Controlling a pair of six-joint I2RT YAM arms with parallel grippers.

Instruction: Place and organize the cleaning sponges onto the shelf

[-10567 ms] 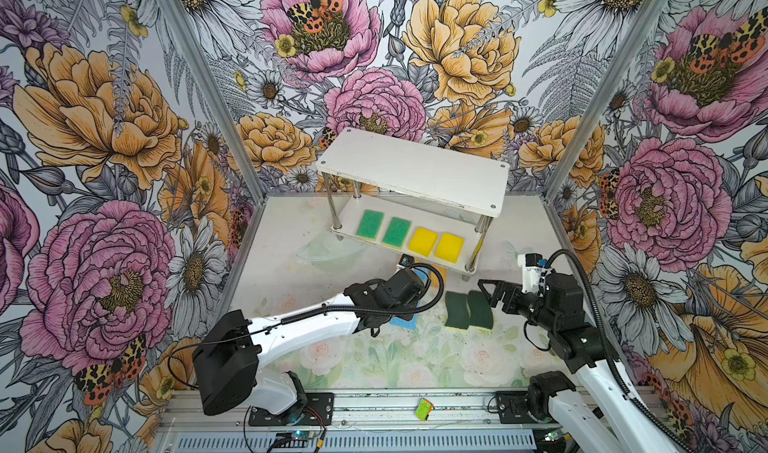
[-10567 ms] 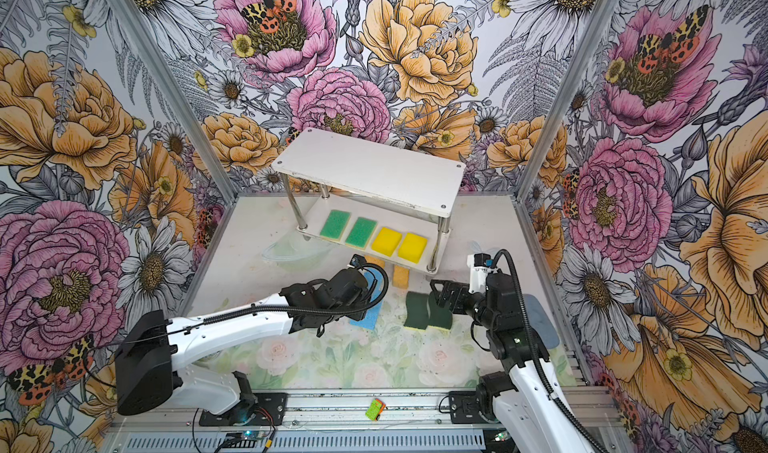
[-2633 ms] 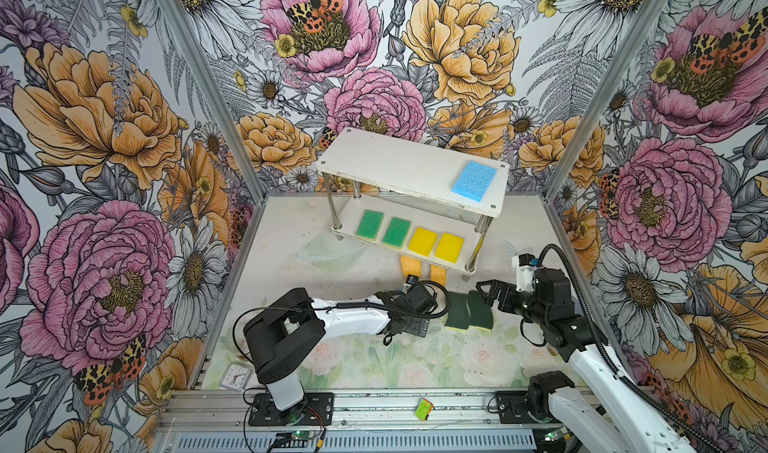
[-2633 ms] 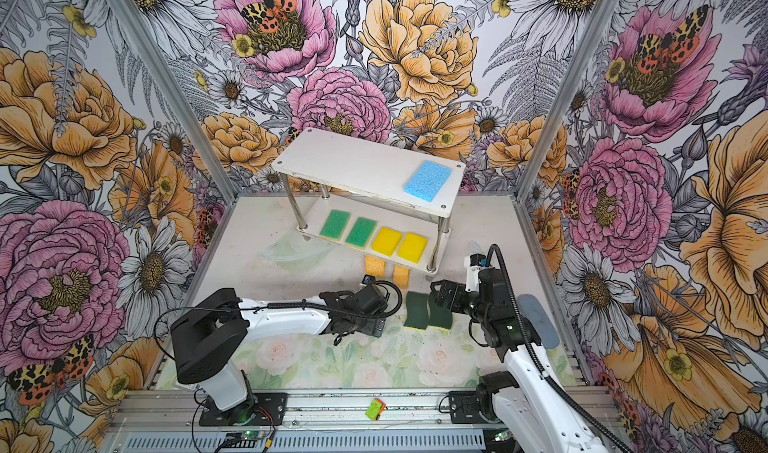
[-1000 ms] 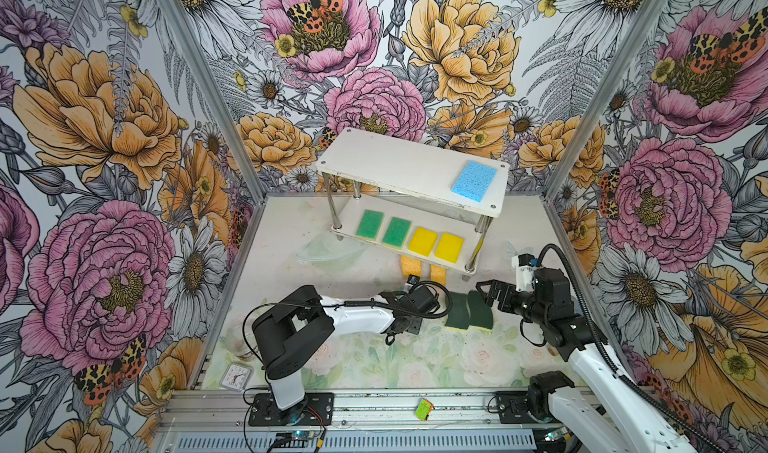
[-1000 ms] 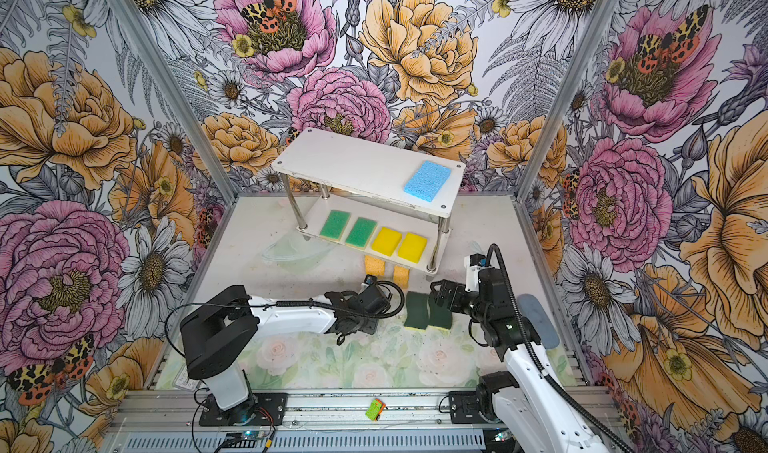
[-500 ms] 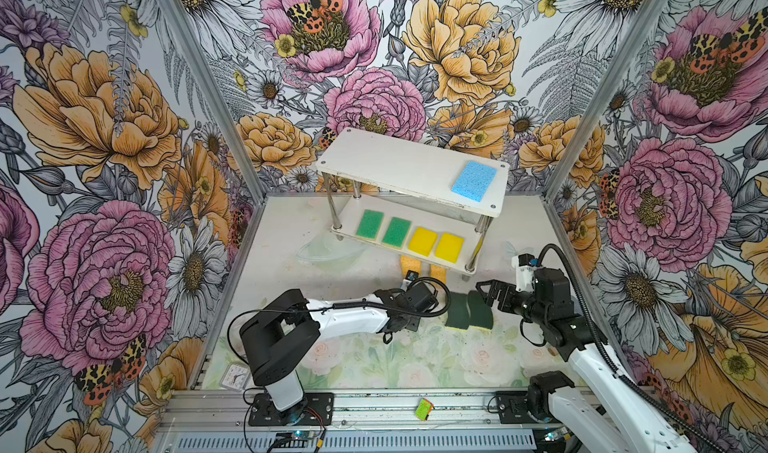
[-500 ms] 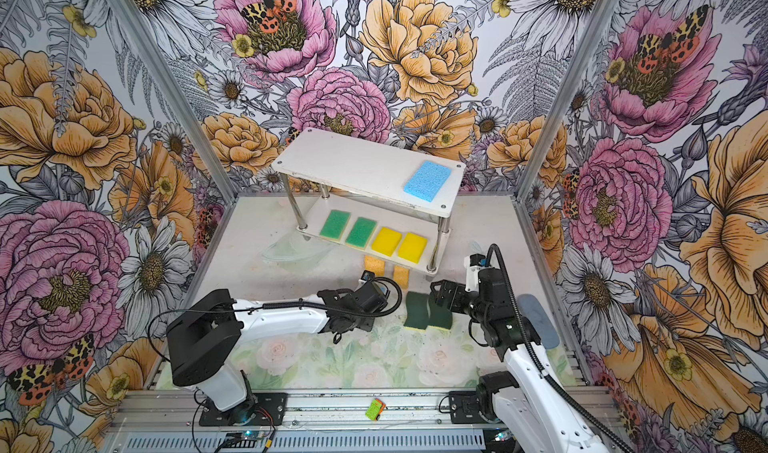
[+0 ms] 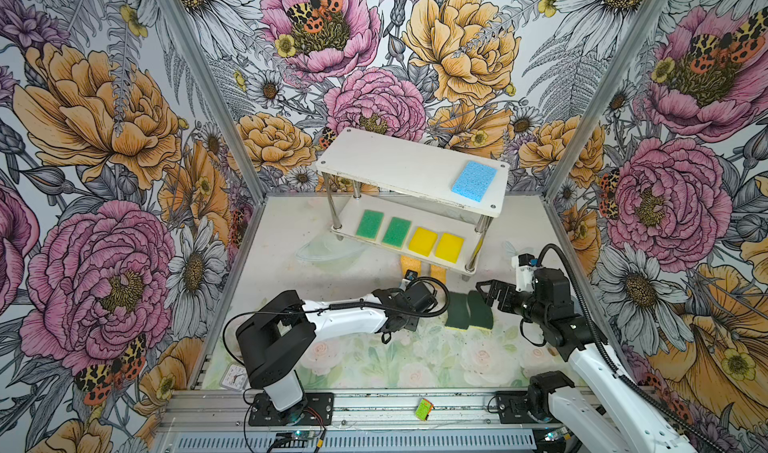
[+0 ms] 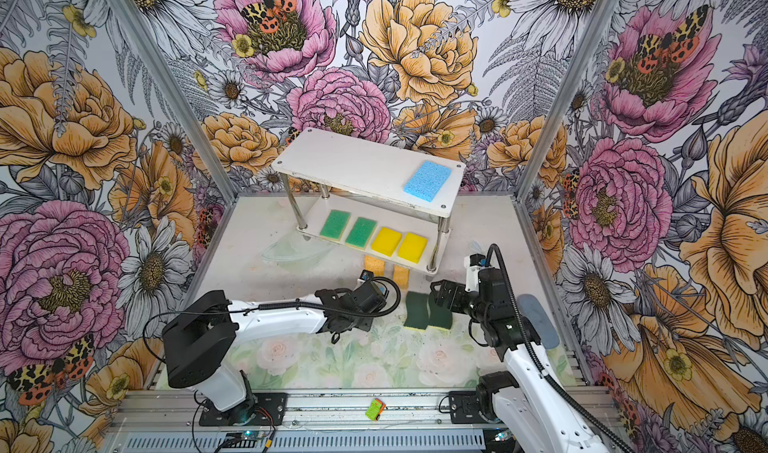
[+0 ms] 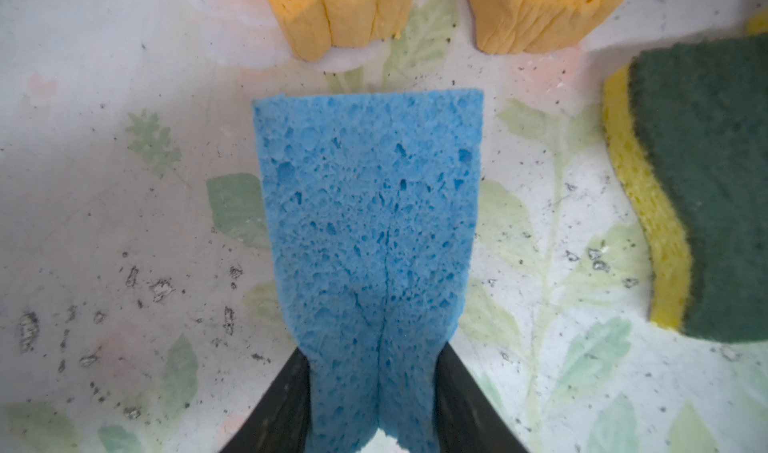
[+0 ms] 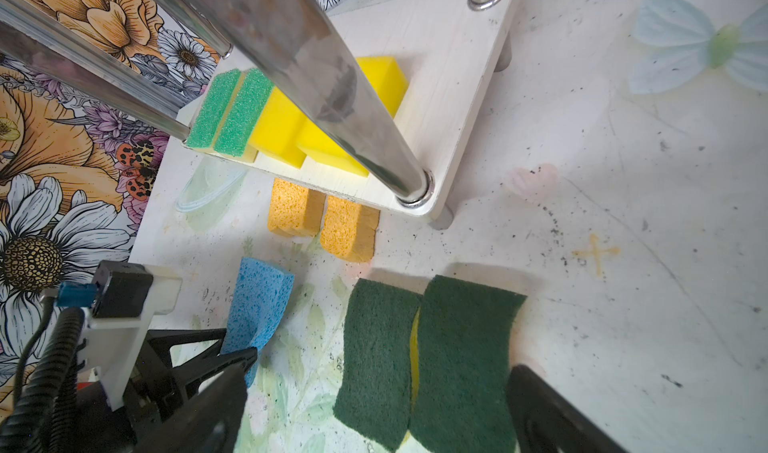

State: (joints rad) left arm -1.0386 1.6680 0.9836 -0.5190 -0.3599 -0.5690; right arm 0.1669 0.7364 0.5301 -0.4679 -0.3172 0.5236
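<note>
Standing at rear, the white shelf held one blue sponge up top, green pair & yellow pair below. L gripper pinched the 2nd blue sponge low by the table. R gripper hung spread by the dark-green pair.

Porous sponge blue — wavy sponges dark green; shelf white.
</note>
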